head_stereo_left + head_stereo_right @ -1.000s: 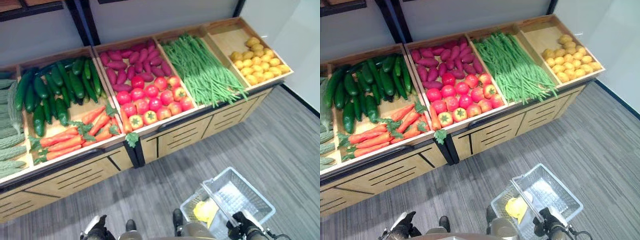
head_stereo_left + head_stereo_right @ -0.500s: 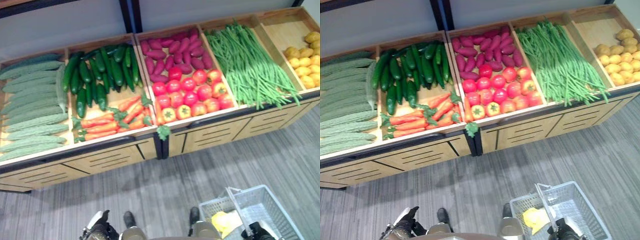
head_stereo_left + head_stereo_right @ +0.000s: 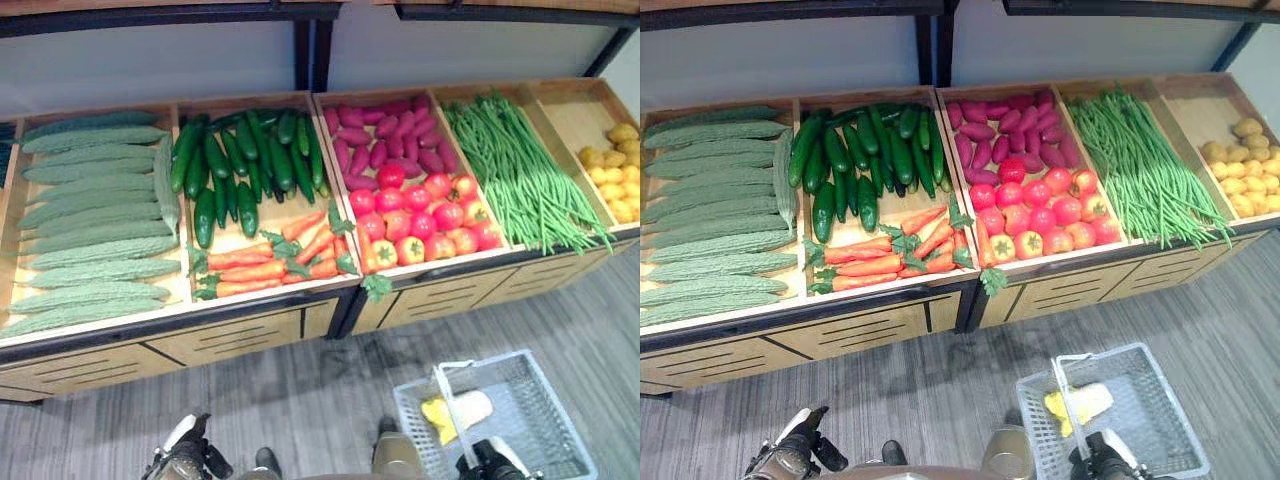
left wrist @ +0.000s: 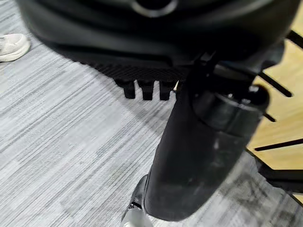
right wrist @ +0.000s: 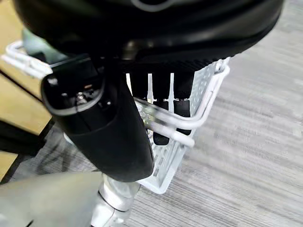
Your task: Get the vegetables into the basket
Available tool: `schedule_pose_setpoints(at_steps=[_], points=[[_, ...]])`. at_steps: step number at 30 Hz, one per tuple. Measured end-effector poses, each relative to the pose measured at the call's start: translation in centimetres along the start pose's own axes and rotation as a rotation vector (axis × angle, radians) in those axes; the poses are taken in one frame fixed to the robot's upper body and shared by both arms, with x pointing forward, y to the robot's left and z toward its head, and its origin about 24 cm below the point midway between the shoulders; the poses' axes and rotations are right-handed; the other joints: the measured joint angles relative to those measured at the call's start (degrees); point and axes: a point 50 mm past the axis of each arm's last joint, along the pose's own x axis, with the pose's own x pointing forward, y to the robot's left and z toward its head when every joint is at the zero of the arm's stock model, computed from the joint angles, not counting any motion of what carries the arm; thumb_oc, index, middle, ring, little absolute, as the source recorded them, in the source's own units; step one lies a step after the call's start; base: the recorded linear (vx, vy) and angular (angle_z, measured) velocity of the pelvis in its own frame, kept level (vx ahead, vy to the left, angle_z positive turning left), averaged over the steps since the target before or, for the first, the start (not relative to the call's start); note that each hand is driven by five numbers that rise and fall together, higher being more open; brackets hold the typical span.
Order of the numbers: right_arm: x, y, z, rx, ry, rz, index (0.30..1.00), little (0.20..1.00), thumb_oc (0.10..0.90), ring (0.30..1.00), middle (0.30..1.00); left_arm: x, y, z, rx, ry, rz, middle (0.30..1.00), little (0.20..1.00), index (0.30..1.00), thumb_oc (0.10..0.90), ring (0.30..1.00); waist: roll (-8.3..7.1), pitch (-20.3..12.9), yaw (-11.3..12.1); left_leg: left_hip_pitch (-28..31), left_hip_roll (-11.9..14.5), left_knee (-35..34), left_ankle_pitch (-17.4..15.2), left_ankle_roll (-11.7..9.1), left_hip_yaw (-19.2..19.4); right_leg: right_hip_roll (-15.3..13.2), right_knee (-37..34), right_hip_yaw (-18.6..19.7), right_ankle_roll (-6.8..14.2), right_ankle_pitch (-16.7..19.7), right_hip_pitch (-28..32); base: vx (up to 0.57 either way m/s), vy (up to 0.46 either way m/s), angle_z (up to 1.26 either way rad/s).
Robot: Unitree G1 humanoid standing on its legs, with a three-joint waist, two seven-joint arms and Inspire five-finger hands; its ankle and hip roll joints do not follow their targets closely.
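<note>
A white wire basket hangs low at the right over the grey floor, with a yellow and white item lying in it. My right hand is shut on the basket's handle; its fingers curl round the white bar. My left hand hangs at the lower left with its fingers open and nothing in it. Ahead, a wooden stand holds carrots, dark cucumbers, tomatoes and green beans, all well beyond both hands.
Pale green ridged gourds fill the stand's left bin, purple sweet potatoes lie behind the tomatoes, and yellow round produce sits at the far right. Grey floor lies between me and the stand. A person's white shoe is on the floor.
The whole picture has shifted as the camera turned left, bringing the pale green gourds into view. The right hand still holds the basket's handle; the left hand stays low.
</note>
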Motion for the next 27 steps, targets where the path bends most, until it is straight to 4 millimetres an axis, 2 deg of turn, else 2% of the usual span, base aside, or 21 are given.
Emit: schedule_pose_setpoints(at_steps=[1, 2, 5, 8, 11, 14, 15, 16, 17, 19, 21, 22, 23, 24, 25, 26, 27], points=[[-0.1, 0.3, -0.2, 0.001, 0.006, 0.009, 0.300, 0.300, 0.400, 0.300, 0.300, -0.1, -0.2, -0.3, -0.004, 0.011, -0.006, 1.000, 1.000, 1.000, 0.900, 1.000, -0.24, -0.19, -0.02, 0.36, -0.31, 0.01, 0.20, -0.71, -0.18, 0.28, -0.59, -1.34, -0.93, -0.03, 0.70, 0.06, -0.079, 0.08], [0.0, -0.1, -0.3, 0.003, 0.016, -0.004, 0.300, 0.300, 0.400, 0.300, 0.300, -0.3, -1.1, -0.6, -0.036, 0.022, -0.021, 1.000, 1.000, 1.000, 0.900, 1.000, 1.36, -0.29, 1.09, 0.79, 0.73, 0.03, -0.07, -1.47, 0.33, 1.65, -2.02, -1.16, -1.12, -0.07, 1.43, 0.06, -0.104, -0.11], [0.0, -0.7, -0.7, -0.005, 0.032, -0.017, 0.300, 0.300, 0.400, 0.300, 0.300, -0.5, -1.8, -1.0, -0.128, 0.054, -0.026, 1.000, 1.000, 1.000, 0.900, 1.000, 3.14, -0.85, 1.55, 1.28, 2.75, 0.07, 0.05, -2.28, 0.19, 3.85, -3.97, -2.03, -1.66, -0.06, 3.07, 0.06, -0.113, -0.03], [-0.1, -0.6, -1.3, 0.001, 0.057, -0.012, 0.300, 0.300, 0.400, 0.300, 0.300, -0.5, -1.4, -1.6, -0.274, 0.106, 0.011, 1.000, 1.000, 1.000, 0.900, 1.000, 3.08, -1.33, 1.86, 1.91, 4.66, 0.06, 0.13, -3.37, -0.56, 5.47, -6.78, -3.10, -2.86, 0.27, 5.47, 0.06, -0.157, 0.07], [-0.2, 0.0, -1.6, 0.004, 0.074, 0.001, 0.300, 0.300, 0.400, 0.300, 0.300, -0.4, -0.6, -2.2, -0.656, 0.192, 0.121, 1.000, 1.000, 1.000, 0.900, 1.000, 3.08, -2.02, 1.77, 1.87, 5.76, 0.11, -0.03, -4.20, -1.05, 6.49, -9.23, -3.84, -3.10, 0.54, 6.87, 0.02, -0.065, 0.04], [-0.5, 0.6, -2.6, 0.002, 0.102, 0.018, 0.300, 0.300, 0.400, 0.300, 0.300, -0.6, 1.2, -4.0, -1.190, 0.337, 0.345, 1.000, 1.000, 1.000, 0.900, 1.000, 3.40, -3.00, 1.67, 2.11, 6.58, 0.17, 0.46, -5.04, -1.06, 7.31, -9.61, -3.98, -3.47, 0.70, 7.21, 0.03, -0.066, 0.00], [-0.6, 0.7, -2.9, 0.000, 0.107, 0.021, 0.300, 0.300, 0.400, 0.300, 0.300, -0.8, 1.8, -4.8, -1.323, 0.379, 0.421, 1.000, 1.000, 1.000, 0.900, 1.000, 3.63, -3.25, 1.62, 2.33, 6.66, 0.17, 0.47, -5.06, -1.01, 7.42, -9.66, -3.94, -3.57, 0.68, 7.39, 0.00, -0.040, -0.10], [-0.7, 0.8, -3.0, -0.005, 0.108, 0.026, 0.300, 0.300, 0.400, 0.300, 0.300, -1.3, 2.2, -6.5, -1.449, 0.459, 0.500, 1.000, 1.000, 1.000, 0.900, 1.000, 3.95, -3.72, 1.48, 2.82, 6.65, 0.17, 0.47, -5.06, -0.61, 7.69, -9.78, -3.67, -3.73, 0.72, 7.56, -0.02, -0.041, -0.22], [-0.8, 0.9, -3.4, -0.008, 0.117, 0.033, 0.300, 0.300, 0.400, 0.300, 0.300, -1.7, 2.9, -8.0, -1.495, 0.527, 0.564, 1.000, 1.000, 1.000, 0.900, 1.000, 4.27, -4.31, 1.52, 3.24, 6.90, 0.17, 0.46, -5.06, 0.01, 7.79, -9.80, -3.29, -3.74, 0.66, 7.51, -0.03, -0.048, -0.24], [-1.2, 1.3, -4.6, -0.028, 0.155, 0.050, 0.300, 0.300, 0.400, 0.300, 0.300, -3.0, 5.4, -11.1, -1.506, 0.611, 0.711, 1.000, 1.000, 1.000, 0.900, 1.000, 4.70, -4.98, 1.74, 3.11, 6.92, 0.17, 0.50, -5.28, 0.47, 7.86, -9.80, -3.06, -4.03, 0.77, 7.15, -0.06, -0.038, -0.11], [-1.3, 1.4, -5.0, -0.026, 0.170, 0.053, 0.300, 0.300, 0.400, 0.300, 0.300, -3.2, 7.0, -11.5, -1.463, 0.596, 0.761, 1.000, 1.000, 1.000, 0.900, 1.000, 5.01, -4.98, 1.94, 3.02, 6.84, 0.15, 0.41, -5.48, 0.53, 7.71, -9.79, -3.21, -4.39, 0.63, 7.02, -0.04, -0.005, 0.05], [-1.3, 1.4, -4.9, -0.022, 0.165, 0.052, 0.300, 0.300, 0.400, 0.300, 0.300, -3.2, 8.7, -11.4, -1.394, 0.558, 0.798, 1.000, 1.000, 1.000, 0.900, 1.000, 4.83, -4.99, 2.23, 2.87, 6.64, 0.13, 0.22, -5.62, 0.39, 7.67, -9.78, -3.36, -4.36, 0.65, 7.01, -0.04, -0.005, 0.06], [-1.4, 1.5, -5.0, -0.022, 0.166, 0.053, 0.300, 0.300, 0.400, 0.300, 0.300, -3.2, 9.5, -11.2, -1.350, 0.528, 0.819, 1.000, 1.000, 1.000, 0.900, 1.000, 4.76, -5.05, 2.40, 2.68, 6.64, 0.14, 0.26, -5.74, 0.35, 7.65, -9.78, -3.40, -4.33, 0.67, 6.92, -0.06, -0.016, 0.05], [-1.7, 1.9, -5.4, -0.019, 0.162, 0.055, 0.300, 0.300, 0.400, 0.300, 0.300, -3.0, 13.7, -8.6, -1.187, 0.337, 0.907, 1.000, 1.000, 1.000, 0.900, 1.000, 4.43, -5.06, 3.93, 2.07, 6.62, 0.13, 0.53, -5.88, 0.30, 7.38, -9.77, -3.60, -4.24, 0.73, 6.31, -0.04, -0.018, 0.08], [-1.7, 2.0, -5.5, -0.017, 0.161, 0.059, 0.300, 0.300, 0.400, 0.300, 0.300, -3.4, 15.9, -7.0, -1.084, 0.211, 0.960, 1.000, 1.000, 1.000, 0.900, 1.000, 4.02, -4.98, 4.43, 1.50, 6.59, 0.02, 0.80, -6.18, -0.03, 7.31, -9.72, -3.81, -4.11, 0.85, 6.17, -0.05, -0.025, 0.09], [-1.7, 2.1, -5.4, -0.011, 0.151, 0.057, 0.300, 0.300, 0.400, 0.300, 0.300, -4.4, 19.1, -4.8, -0.921, 0.039, 1.039, 1.000, 1.000, 1.000, 0.900, 1.000, 3.38, -4.76, 4.62, 1.24, 6.55, -0.13, 1.01, -6.21, -0.20, 7.05, -9.54, -3.92, -4.10, 1.36, 6.14, -0.03, -0.017, 0.10], [-1.7, 2.0, -5.3, -0.009, 0.145, 0.054, 0.300, 0.300, 0.400, 0.300, 0.300, -5.0, 20.3, -3.8, -0.833, -0.027, 1.083, 1.000, 1.000, 1.000, 0.900, 1.000, 3.27, -4.75, 4.59, 1.15, 6.54, -0.15, 1.06, -6.16, -0.38, 6.96, -9.52, -4.01, -4.06, 1.39, 6.13, -0.02, -0.007, 0.09]])
